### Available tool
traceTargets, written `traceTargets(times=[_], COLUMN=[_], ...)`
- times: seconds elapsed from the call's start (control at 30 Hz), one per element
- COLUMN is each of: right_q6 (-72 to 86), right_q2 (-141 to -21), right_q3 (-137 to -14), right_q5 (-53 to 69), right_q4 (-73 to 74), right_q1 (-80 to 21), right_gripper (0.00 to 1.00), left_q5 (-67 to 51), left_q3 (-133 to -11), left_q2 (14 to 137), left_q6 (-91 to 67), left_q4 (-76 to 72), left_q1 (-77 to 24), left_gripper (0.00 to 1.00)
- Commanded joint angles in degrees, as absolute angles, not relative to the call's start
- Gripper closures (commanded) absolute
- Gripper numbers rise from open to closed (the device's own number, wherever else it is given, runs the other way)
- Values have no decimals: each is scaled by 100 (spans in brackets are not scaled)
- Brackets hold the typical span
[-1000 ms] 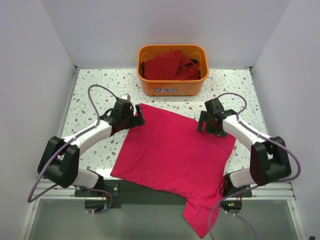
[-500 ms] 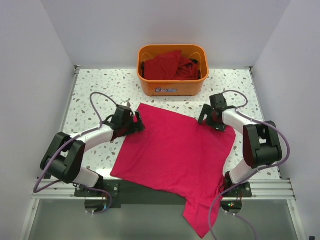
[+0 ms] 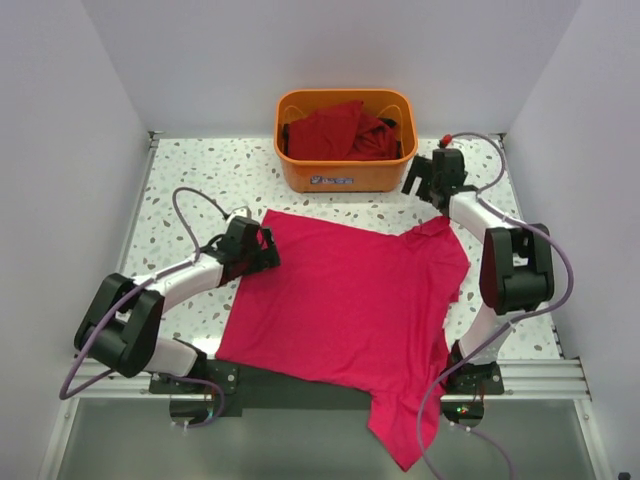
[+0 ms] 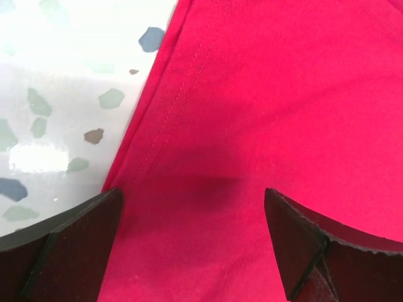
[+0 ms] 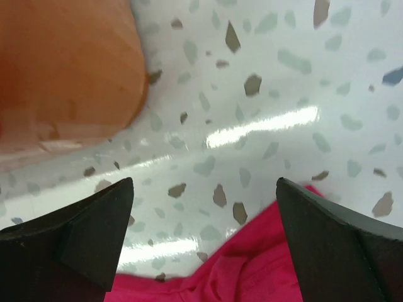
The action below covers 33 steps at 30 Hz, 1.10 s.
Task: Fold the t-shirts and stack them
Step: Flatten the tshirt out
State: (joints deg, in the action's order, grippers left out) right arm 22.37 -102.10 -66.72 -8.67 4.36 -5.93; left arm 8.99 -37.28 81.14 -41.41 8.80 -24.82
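1. Your left gripper (image 3: 262, 250) hovers with jaws wide and empty over the hemmed left edge of the crimson t-shirt (image 3: 345, 305), which lies spread on the table (image 3: 190, 170). Close squarely on the hem before lifting.
2. The basket (image 3: 345, 178) holds the darker shirts (image 3: 340, 130). Their number cannot be made out.
3. Your right gripper (image 3: 420, 185) is wide and empty beside the basket, above the rumpled far-right corner. Lower it onto that corner.
4. The near end of the crimson t-shirt overhangs the table, and its collar cannot be identified.
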Motion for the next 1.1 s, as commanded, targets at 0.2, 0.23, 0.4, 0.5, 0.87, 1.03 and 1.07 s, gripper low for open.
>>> traceTargets(times=[0.2, 0.23, 0.4, 0.5, 0.87, 1.03, 1.07], right_q6=[2381, 2512, 2909, 2848, 2444, 2426, 2400], right_q2=[-8826, -8424, -7454, -7715, -9570, -10299, -10396], right_q3=[-6611, -6244, -4915, -4904, -5923, -6538, -6635], right_q5=[-1345, -1232, -1194, -1669, -1732, -1513, -1468], right_q4=[2605, 2845, 3216, 3550, 2998, 2830, 2813], right_q1=[-598, -589, -633, -633, -633, -633, -642], right_gripper=[1, 1, 4, 4, 4, 4, 4], left_q5=[1072, 1072, 967, 897, 492, 580, 641], left_q3=[-3892, -3937, -4314, -4525, -5440, -5739, -5835], left_q2=[7700, 7586, 7392, 7540, 9043, 9736, 9851], left_q6=[-4122, -4113, -3973, -3876, -3613, -3489, -3472], left_q4=[1836, 1880, 1942, 1759, 1187, 1125, 1169], left_q1=[-2461, -2461, -2461, -2461, -2461, -2417, -2391], left_gripper=[0, 0, 0, 0, 0, 0, 0])
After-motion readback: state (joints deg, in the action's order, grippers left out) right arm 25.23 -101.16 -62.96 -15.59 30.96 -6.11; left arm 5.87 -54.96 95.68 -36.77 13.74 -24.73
